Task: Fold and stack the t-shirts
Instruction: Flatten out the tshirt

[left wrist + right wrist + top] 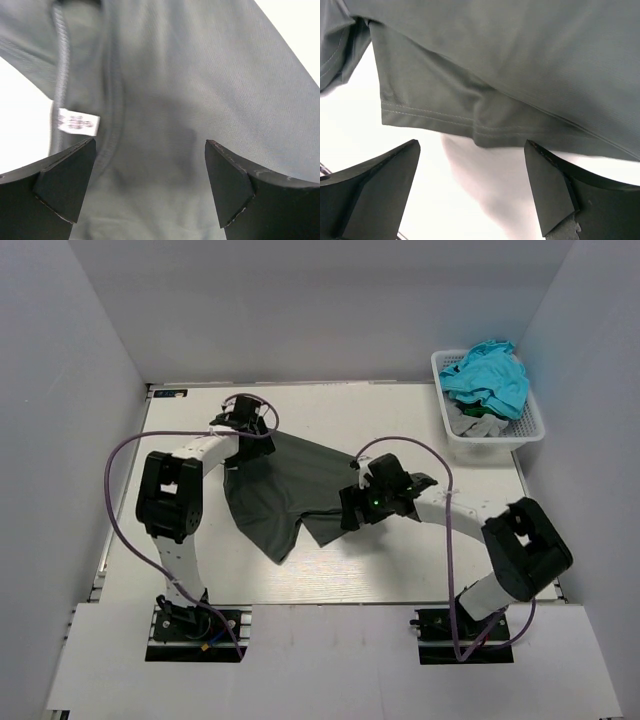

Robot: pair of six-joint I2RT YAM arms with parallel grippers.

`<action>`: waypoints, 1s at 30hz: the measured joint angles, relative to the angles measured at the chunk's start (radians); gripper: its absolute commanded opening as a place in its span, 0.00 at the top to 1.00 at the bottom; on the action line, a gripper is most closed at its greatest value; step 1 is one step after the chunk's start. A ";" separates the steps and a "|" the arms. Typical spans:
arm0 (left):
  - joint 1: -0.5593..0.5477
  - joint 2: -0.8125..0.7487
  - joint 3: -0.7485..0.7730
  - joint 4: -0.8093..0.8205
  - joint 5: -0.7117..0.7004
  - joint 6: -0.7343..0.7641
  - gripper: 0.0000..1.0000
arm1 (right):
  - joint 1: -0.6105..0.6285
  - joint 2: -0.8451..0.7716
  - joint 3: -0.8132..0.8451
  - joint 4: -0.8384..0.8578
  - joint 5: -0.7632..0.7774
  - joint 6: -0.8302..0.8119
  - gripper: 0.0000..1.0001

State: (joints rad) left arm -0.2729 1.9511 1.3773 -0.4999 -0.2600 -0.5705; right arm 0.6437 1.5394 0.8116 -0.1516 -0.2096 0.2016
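A dark charcoal-grey t-shirt lies spread on the white table, partly rumpled. My left gripper is open at the shirt's far left corner. In the left wrist view the cloth with its collar seam and white label lies between the open fingers. My right gripper is open at the shirt's right edge. In the right wrist view the stitched hem lies just ahead of the open fingers, over bare table. A turquoise t-shirt and a light grey one lie in the basket.
A white lattice basket stands at the back right corner of the table. White walls enclose the table on the left, back and right. Purple cables loop from both arms.
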 measured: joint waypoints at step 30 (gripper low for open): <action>-0.529 -0.585 -0.552 -0.323 0.198 -0.186 0.02 | -0.536 -0.053 0.107 -0.310 0.483 0.264 0.10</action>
State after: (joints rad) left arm -0.8024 1.3659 0.8253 -0.8230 -0.0624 -0.7567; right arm 0.1074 1.4868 0.9184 -0.4618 0.2729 0.4660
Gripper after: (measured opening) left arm 0.998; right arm 0.905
